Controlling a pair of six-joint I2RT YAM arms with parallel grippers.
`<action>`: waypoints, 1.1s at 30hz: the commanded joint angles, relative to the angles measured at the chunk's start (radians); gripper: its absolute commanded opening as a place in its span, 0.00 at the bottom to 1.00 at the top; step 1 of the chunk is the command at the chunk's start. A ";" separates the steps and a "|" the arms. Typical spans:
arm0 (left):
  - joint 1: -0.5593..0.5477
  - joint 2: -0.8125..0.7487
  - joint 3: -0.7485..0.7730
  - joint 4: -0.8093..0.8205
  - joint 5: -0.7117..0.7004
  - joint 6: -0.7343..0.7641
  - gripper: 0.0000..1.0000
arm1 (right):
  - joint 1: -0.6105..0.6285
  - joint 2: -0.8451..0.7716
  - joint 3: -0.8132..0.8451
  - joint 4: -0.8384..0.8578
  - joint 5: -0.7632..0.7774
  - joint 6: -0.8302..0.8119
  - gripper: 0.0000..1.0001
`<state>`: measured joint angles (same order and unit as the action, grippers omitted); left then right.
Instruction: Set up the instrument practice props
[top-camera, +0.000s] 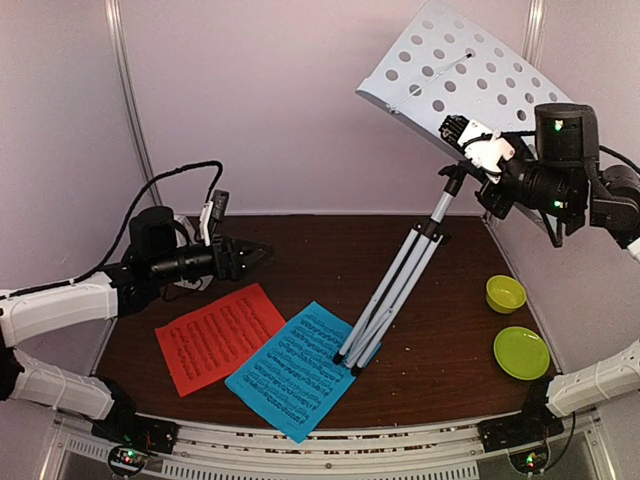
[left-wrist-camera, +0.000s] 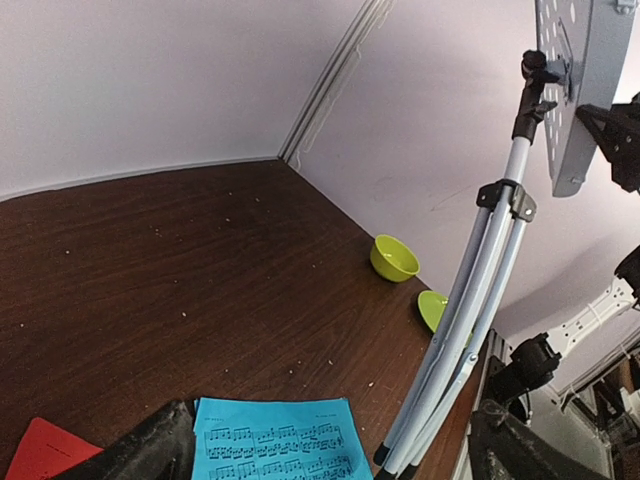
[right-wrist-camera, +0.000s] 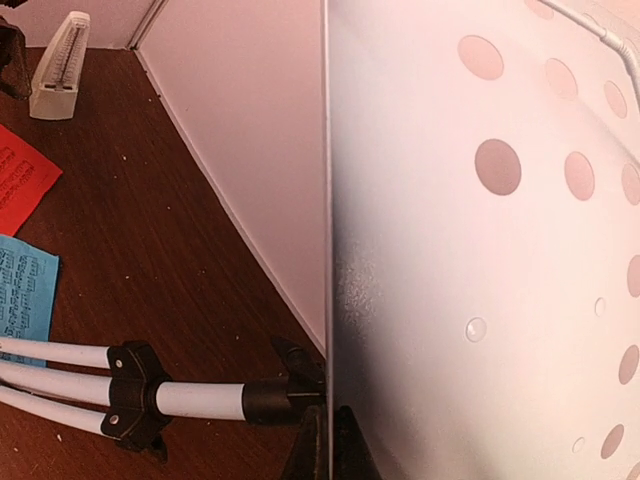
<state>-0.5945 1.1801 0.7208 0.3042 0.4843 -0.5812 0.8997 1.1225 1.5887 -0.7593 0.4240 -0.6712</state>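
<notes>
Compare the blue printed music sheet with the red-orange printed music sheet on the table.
The blue printed music sheet lies right of the red-orange printed music sheet, nearer the front edge of the brown table. The white tripod legs come down at the blue sheet's right edge; nothing rests on the red-orange one. Both lie flat, printed with dark notation.

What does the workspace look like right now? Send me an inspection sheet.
Surface: brown table, pale crumbs scattered.
Job's things: music-stand desk tilted; tripod legs folded, feet at the blue sheet edge; red sheet beside it; metronome near a wall corner.
Clutter: green bowl, green plate at right.
Grippers: left tool open, empty; right tool shut on the desk's edge.
Cables: black loop over left arm.
Surroundings: pale walls.
</notes>
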 joint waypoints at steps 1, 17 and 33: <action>-0.045 -0.029 0.050 -0.040 -0.065 0.096 0.98 | 0.052 -0.070 0.023 0.375 0.065 -0.083 0.00; -0.379 0.040 0.190 -0.135 -0.494 0.353 0.89 | 0.257 0.066 0.083 0.669 0.356 -0.408 0.00; -0.491 0.321 0.367 -0.051 -0.820 0.405 0.69 | 0.328 0.145 0.144 0.759 0.445 -0.465 0.00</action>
<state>-1.0637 1.4666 1.0328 0.1684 -0.2539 -0.2134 1.2182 1.3006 1.6276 -0.2779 0.8070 -1.1076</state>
